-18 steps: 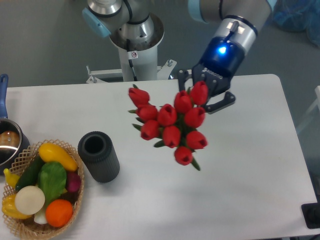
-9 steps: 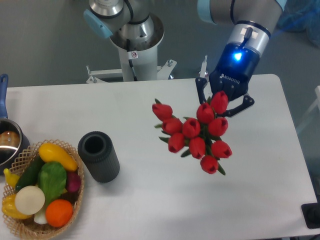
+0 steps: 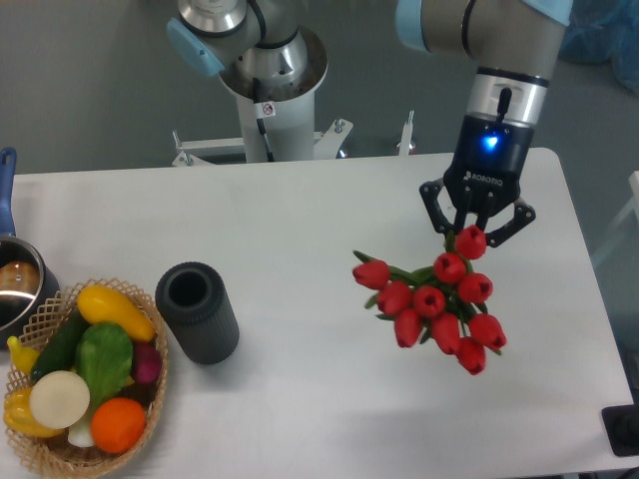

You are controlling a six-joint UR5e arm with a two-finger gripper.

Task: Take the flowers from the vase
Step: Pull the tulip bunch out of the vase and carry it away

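A: The fingers (image 3: 476,222) were clenched on the flowers (image 3: 436,299), gripping the bunch at its top while the red buds hung below and spread toward the camera.

B: And what had just changed?

A: In the second before, the bunch had travelled right. It had been over the middle of the counter (image 3: 300,399) and ended over the right part, well apart from the vase (image 3: 198,311). The arm had also swung round, so the fingers pointed more nearly straight down.

B: So the lift itself was done?

A: I judged it so. The vase stood at the left with its round mouth dark and no stems in it, and the flowers were clear of it entirely. What remained, at most, was carrying or setting them down, which the task didn't ask for.

B: How did the bunch look?

A: About ten red tulip buds, packed close, with green stems and leaves showing between them. One bud stuck out to the left on its own stem. The lowest buds hung clear above the counter.

B: Anything else nearby?

A: A basket (image 3: 40,454) of fruit and vegetables sat beside the vase at the left edge, with a pot (image 3: 15,284) behind it. Both were far from the flowers.
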